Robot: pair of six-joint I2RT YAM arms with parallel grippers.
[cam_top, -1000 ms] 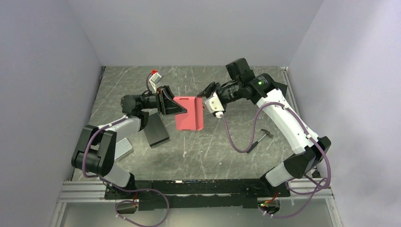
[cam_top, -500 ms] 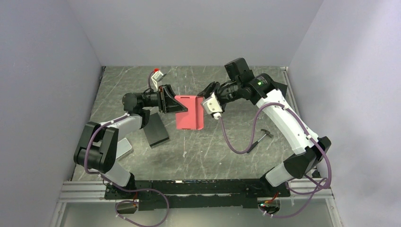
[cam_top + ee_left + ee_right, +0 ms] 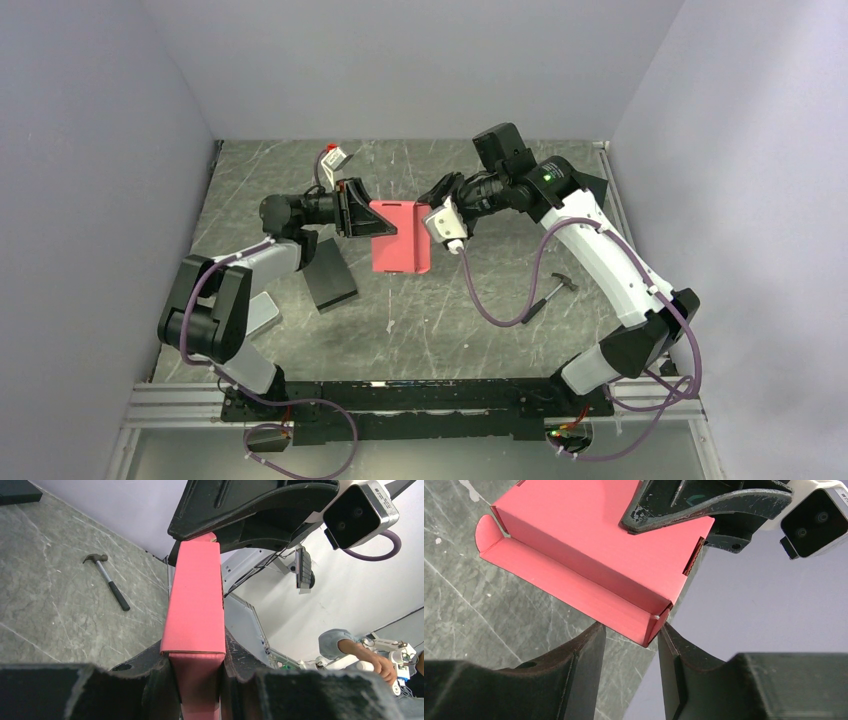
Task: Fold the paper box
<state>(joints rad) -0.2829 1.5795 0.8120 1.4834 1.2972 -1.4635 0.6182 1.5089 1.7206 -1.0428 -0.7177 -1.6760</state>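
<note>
Maybe halfway, I'd say. The paper box (image 3: 402, 236) is held up over the middle of the table (image 3: 450, 320), body squared, but one long side flap (image 3: 564, 582) with a rounded tab isn't tucked. Left gripper (image 3: 197, 672) pinches one end tight. Right gripper (image 3: 631, 645) sits part-open around the flap's corner, not clamped. Thin matte pink card, crisp creases.

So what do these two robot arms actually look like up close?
The left arm and right arm have white shells with chunky black joints. Purple cables loop along them, and a small green light glows on the right one. The left gripper and right gripper each have two scuffed black fingers beside a silver-and-black camera.
</note>
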